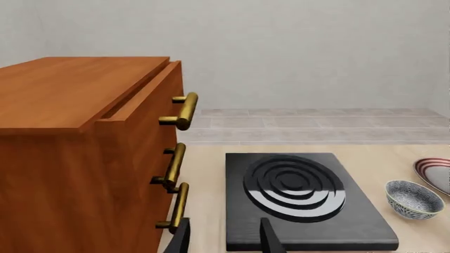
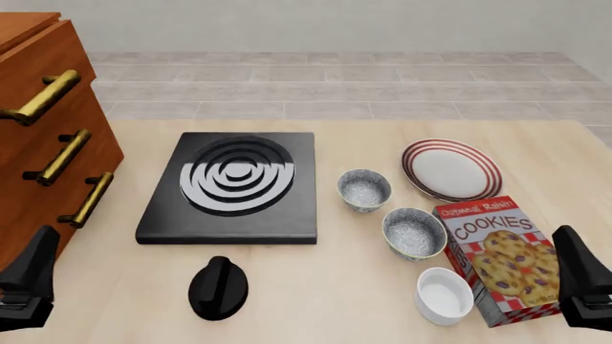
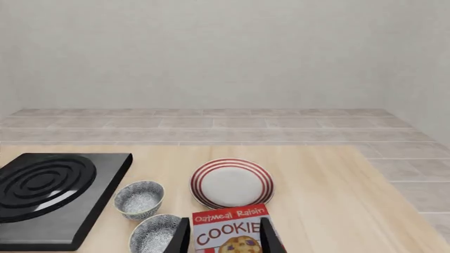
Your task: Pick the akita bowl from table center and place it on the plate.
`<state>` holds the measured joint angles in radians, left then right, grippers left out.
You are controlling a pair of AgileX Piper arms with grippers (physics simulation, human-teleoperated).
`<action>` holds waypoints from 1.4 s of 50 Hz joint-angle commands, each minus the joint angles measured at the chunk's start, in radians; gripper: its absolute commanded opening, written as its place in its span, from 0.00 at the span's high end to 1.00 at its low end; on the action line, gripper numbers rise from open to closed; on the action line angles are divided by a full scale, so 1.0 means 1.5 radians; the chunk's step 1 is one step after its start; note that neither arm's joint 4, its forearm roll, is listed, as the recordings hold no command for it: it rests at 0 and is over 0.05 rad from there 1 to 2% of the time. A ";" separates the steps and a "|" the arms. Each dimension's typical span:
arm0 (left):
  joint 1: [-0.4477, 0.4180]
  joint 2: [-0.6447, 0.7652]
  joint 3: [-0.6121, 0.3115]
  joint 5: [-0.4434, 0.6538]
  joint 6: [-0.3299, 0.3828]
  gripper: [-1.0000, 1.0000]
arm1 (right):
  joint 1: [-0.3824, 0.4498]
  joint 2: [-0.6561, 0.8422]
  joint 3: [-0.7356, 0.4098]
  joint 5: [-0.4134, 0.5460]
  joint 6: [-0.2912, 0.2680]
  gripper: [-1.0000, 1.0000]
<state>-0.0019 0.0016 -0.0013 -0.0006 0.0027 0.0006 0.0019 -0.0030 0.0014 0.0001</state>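
Observation:
Two near-identical akita bowls stand right of the stove. One akita bowl (image 2: 365, 190) (image 3: 139, 199) (image 1: 414, 199) is nearer the table's middle, its twin (image 2: 414, 233) (image 3: 156, 234) nearer me. The red-ringed plate (image 2: 451, 169) (image 3: 231, 183) (image 1: 436, 171) lies just right of and beyond them, with nothing on it. My left gripper (image 2: 39, 251) (image 1: 223, 225) hangs open at the near left, far from the bowls. Over the near right, beside the cookie box, my right gripper (image 2: 572, 251) (image 3: 223, 226) is open. Neither holds anything.
A black stove (image 2: 232, 186) lies left of centre with a black knob (image 2: 218, 287) in front of it. A wooden drawer cabinet (image 2: 43, 136) stands at the left. A cookie box (image 2: 502, 258) and a plain white bowl (image 2: 445, 295) sit near the right front.

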 commanded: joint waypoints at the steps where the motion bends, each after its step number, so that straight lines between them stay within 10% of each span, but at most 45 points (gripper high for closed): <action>1: -0.012 0.000 -0.005 0.002 0.016 0.00 | 0.004 0.008 -0.015 0.008 0.001 0.00; 28: -0.036 0.001 0.000 0.007 0.041 0.00 | 0.057 0.062 -0.221 0.166 -0.006 0.00; 55: -0.052 0.005 0.001 0.014 0.037 0.00 | 0.233 0.502 -0.334 0.027 -0.119 0.00; 70: -0.055 0.007 0.001 0.015 0.028 0.00 | 0.255 0.715 -0.411 -0.013 -0.082 0.00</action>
<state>-0.0827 0.0099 -0.0005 0.0203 0.0530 0.3504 0.8802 -0.5572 0.0230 -0.1351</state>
